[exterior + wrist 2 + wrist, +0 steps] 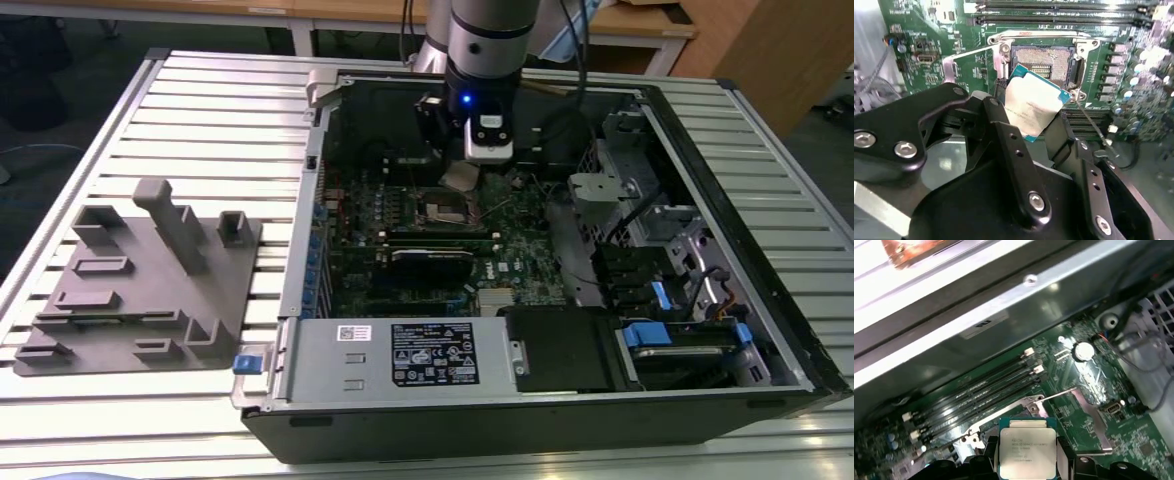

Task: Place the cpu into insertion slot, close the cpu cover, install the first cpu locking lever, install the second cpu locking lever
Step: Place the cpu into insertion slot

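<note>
The slatted desk (200, 110) carries an open computer case (534, 415). Inside it, the green circuit board (919, 30) bears the insertion slot (1046, 60), with its contact field exposed inside a silver rim. The cpu (1031, 105) is a flat square with a dull grey top and a green edge. It hangs tilted just above the slot's rim, pinched between the black fingers (1004, 135) of the gripper (1029, 122). A thin metal rod (1091, 122) slants beside its corner.

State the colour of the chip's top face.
The chip is silver-grey with a green rim, clearest in the first wrist view.
</note>
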Available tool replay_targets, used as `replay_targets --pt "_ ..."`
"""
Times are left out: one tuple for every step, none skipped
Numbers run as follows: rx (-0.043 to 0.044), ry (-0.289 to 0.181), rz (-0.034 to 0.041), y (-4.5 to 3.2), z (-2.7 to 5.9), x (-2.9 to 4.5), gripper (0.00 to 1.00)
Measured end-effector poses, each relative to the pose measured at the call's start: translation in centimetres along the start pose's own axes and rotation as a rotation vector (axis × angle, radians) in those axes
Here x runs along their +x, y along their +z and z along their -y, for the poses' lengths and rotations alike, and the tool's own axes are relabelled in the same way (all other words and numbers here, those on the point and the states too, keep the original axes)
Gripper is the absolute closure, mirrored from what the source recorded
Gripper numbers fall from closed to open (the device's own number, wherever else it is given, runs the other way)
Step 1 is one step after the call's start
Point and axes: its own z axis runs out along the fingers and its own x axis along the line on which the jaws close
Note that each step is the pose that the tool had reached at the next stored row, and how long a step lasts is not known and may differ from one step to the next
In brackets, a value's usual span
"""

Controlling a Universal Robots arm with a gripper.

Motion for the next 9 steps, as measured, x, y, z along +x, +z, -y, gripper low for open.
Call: replay_targets --pt "-0.0002 0.018 0.0017 0.01 0.0 0.0 0.46" --pt "-0.0004 0.036 0.0034 0.01 0.0 0.0 0.46" --pt "-0.0005 0.054 0.0052 0.02 0.0 0.0 0.46" --pt "-0.0006 0.07 0.0068 0.02 0.0 0.0 0.46" --pt "-0.0008 0.085 0.0081 0.02 0.0 0.0 0.46" --pt "-0.001 0.099 0.0095 0.02 0.0 0.0 0.46" --pt "-0.0012 0.115 0.0111 0.03 0.0 0.0 0.46" --pt "-0.0014 0.131 0.0126 0.03 0.0 0.0 0.46" --pt "-0.0015 0.147 0.0141 0.04 0.0 0.0 0.46"
